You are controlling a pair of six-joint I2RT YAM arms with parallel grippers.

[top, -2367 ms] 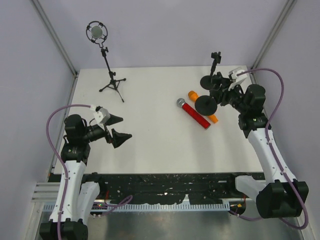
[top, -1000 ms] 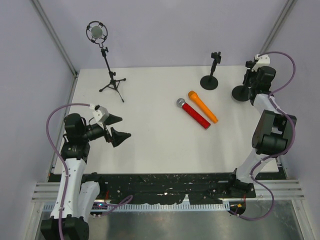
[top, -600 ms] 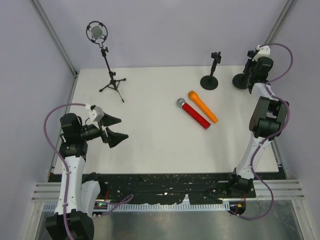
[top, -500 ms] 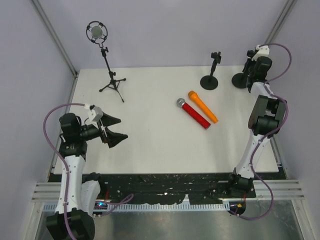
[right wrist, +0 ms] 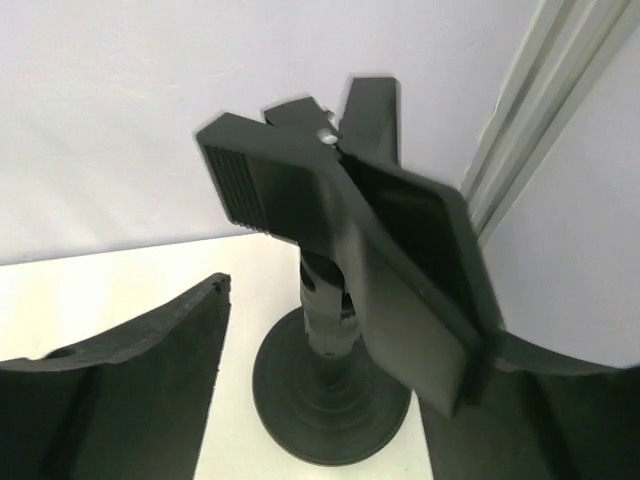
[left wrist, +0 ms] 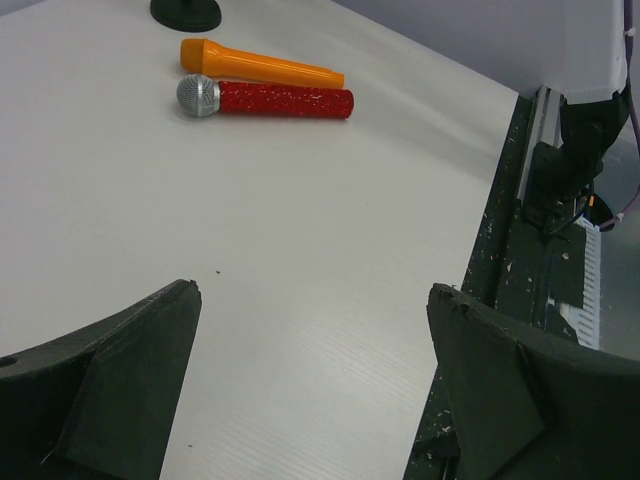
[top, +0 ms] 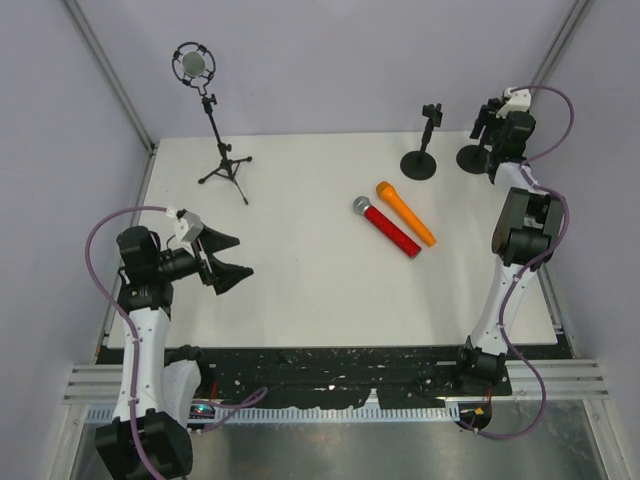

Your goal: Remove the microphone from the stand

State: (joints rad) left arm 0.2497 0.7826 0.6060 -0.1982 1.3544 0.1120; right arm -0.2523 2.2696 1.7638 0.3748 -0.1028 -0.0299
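R hand [right wrist: 345,312] is hanging at the far-right corner w/ fingers apart, one each side of a round-base clip stand [right wrist: 330,400]; can't tell if they're touching it. Red mic [top: 388,228] and orange mic [top: 406,213] are lying side by side mid-table [top: 300,200], off the stands. 2nd stand [top: 420,160] is standing just left of the 1st. Studio mic [top: 193,64] is sitting on a tripod, far left. L hand [top: 228,258] is hovering near-left, fingers wide apart, holding nothing.
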